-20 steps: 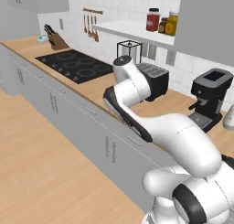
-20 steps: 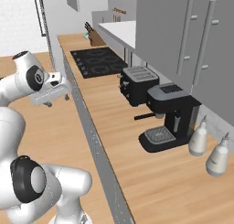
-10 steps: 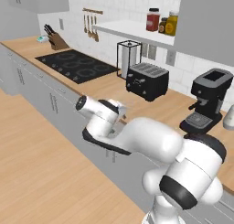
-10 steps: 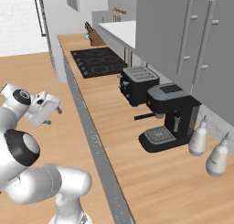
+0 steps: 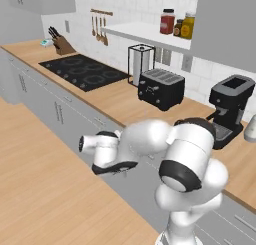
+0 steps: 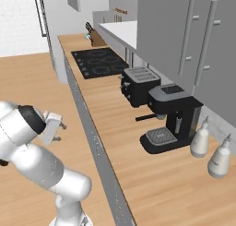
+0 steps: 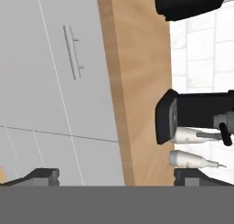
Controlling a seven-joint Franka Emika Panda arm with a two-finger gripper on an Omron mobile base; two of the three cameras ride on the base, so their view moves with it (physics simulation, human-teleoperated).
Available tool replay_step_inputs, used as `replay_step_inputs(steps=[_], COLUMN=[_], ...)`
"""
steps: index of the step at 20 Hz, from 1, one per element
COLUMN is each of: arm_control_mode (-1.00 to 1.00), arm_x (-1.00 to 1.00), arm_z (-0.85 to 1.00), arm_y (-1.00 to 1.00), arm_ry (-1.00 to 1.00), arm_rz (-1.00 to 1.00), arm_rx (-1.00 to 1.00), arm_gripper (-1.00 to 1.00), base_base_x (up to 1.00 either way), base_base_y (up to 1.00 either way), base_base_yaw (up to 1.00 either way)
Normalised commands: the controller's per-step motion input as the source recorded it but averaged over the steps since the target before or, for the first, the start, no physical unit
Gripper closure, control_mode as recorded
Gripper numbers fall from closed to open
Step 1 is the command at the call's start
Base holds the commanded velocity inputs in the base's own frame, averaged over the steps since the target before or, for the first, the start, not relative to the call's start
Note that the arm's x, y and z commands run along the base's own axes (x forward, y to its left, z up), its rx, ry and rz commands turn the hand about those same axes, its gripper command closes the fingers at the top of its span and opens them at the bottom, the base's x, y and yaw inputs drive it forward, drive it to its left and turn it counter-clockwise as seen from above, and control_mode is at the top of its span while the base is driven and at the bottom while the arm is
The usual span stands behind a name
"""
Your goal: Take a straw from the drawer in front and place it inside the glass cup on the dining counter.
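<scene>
A white robot arm swings low in front of a kitchen's wall counter, its gripper spread wide and holding nothing, the two dark tips standing far apart at the bottom of the hand view. That view is rolled on its side: the drawer, a light grey front with a slim bar handle, is closed just under the counter's wooden edge, so the straw, judged to be inside it, is out of sight. The glass cup and the dining counter cannot be placed from here.

The risk now is approach. With the hand rolled and the arm folded close to the cabinet fronts, the tips could slide past the thin handle or strike the panel rather than straddle the bar. A skewed pull could also jam the drawer.

The counter is light wood over grey cabinets. On it stand a black cooktop, a knife block, a paper-towel holder, a black toaster and a black coffee machine, with two pale bottles beside the coffee machine. Jars sit on a white shelf against the tiled wall, utensils hang from a rail, and the floor is wood plank.
</scene>
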Motion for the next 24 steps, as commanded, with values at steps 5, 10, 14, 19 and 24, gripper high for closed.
replay_step_inputs(steps=[5, 10, 14, 19, 24], arm_control_mode=[-1.0, -1.0, -1.0, -1.0, -1.0], arm_x=[0.24, 0.26, 0.41, 0.47, 0.43], arm_z=[-0.5, -0.34, -0.38, -0.45, -0.36], arm_y=[-0.39, -0.3, -0.23, -0.08, -0.14], arm_ry=[0.0, 0.0, 0.0, -0.01, -0.03], arm_rz=[-0.17, -0.13, -0.08, -0.02, 0.0], arm_rx=[-0.16, -0.14, -0.14, -0.13, -0.05], arm_gripper=[-1.0, -1.0, -1.0, -1.0, -1.0], base_base_x=[0.0, 0.0, 0.0, 0.0, 0.0], base_base_y=[0.0, 0.0, 0.0, 0.0, 0.0], base_base_yaw=[0.0, 0.0, 0.0, 0.0, 0.0])
